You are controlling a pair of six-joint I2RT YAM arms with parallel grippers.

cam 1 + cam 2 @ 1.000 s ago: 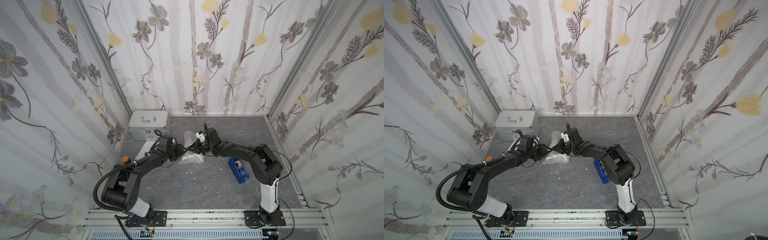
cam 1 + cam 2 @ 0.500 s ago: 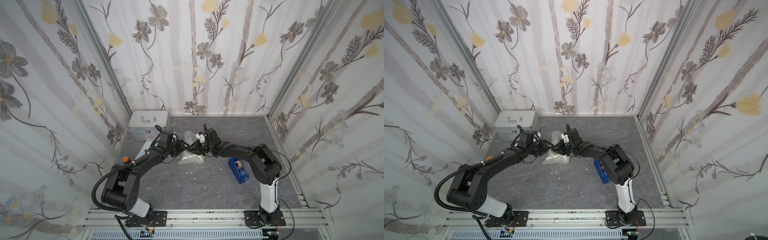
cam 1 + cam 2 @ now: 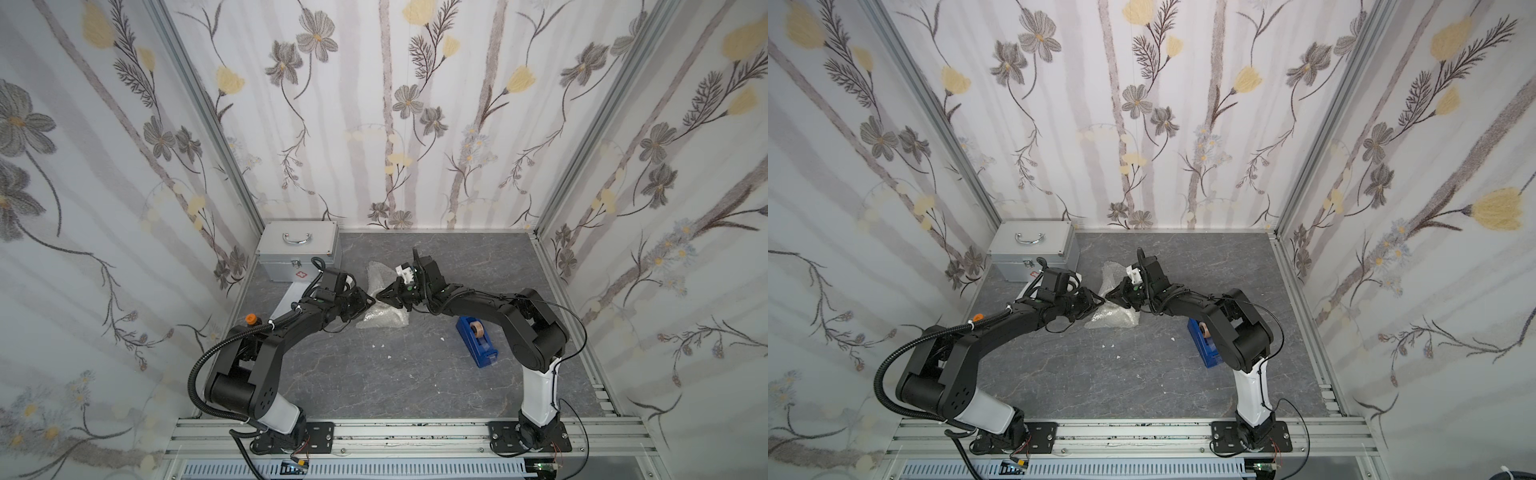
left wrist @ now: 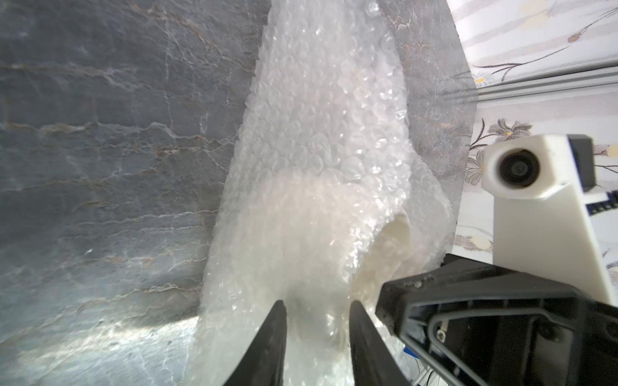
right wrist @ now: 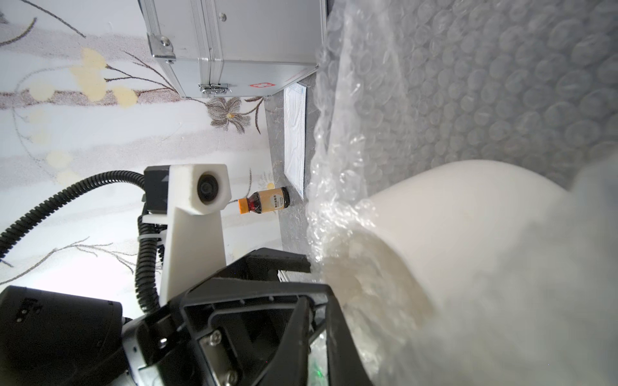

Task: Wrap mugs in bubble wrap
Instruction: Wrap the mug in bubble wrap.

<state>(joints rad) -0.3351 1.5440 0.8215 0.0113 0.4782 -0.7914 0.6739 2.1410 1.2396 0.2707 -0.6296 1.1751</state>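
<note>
Both arms' jaws flank the mug (image 5: 468, 217) in bubble wrap (image 4: 317, 133).

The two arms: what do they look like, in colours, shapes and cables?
The left arm and the right arm are black, with rounded joints and a white lowest link. The left carries a ribbed black hose; the right has thin black cables. Each wrist bears a white camera mount. The fingers are black and tapered.

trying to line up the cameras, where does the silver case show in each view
In a top view: silver case in the far left corner of the table.
In a top view: same far left corner.
Left wrist: not in it.
Right wrist: case beyond the bubble wrap.
Shared landmark: the bubble wrap, in all four.
</note>
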